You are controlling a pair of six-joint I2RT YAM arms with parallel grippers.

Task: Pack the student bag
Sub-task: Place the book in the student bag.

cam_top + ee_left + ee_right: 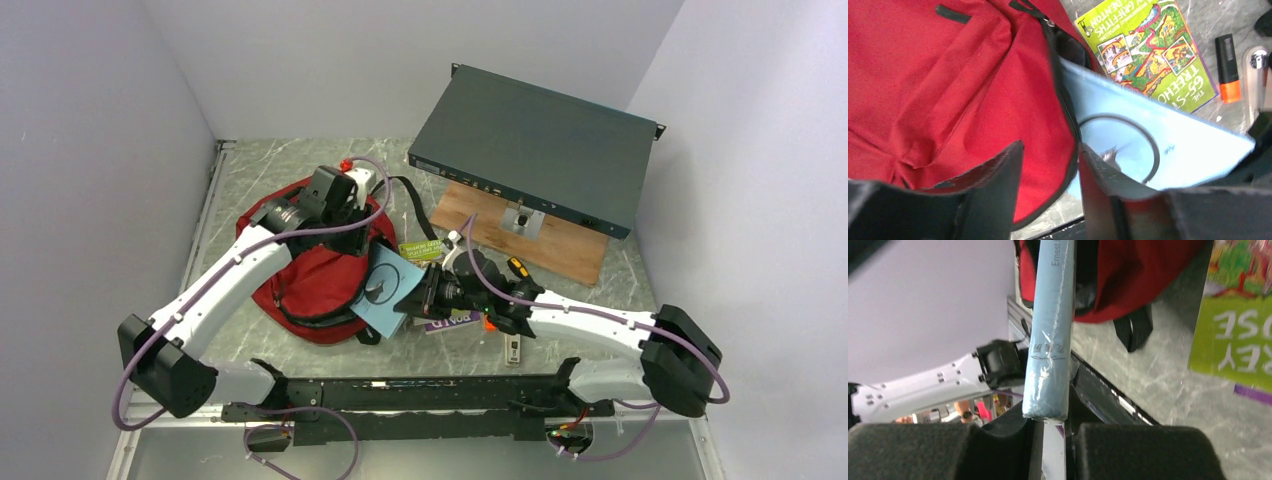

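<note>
The student bag (305, 275) is a dark red backpack lying left of centre, its black-edged mouth (1068, 125) facing right. A light blue book (392, 285) pokes part way into that mouth. My right gripper (428, 292) is shut on the book, and the right wrist view shows its spine (1048, 340) rising from between the jaws (1048, 422). My left gripper (352, 232) hangs over the bag's top edge. Its jaws (1051, 145) are open, with the bag's rim showing in the gap and the blue book (1158, 145) just beyond.
A green picture book (1148, 50) lies right of the bag, with an orange highlighter (1227, 67) beside it. A purple book (450, 322) lies under my right wrist. At the back right a flat dark teal metal box (535, 145) rests on a wooden board (565, 245).
</note>
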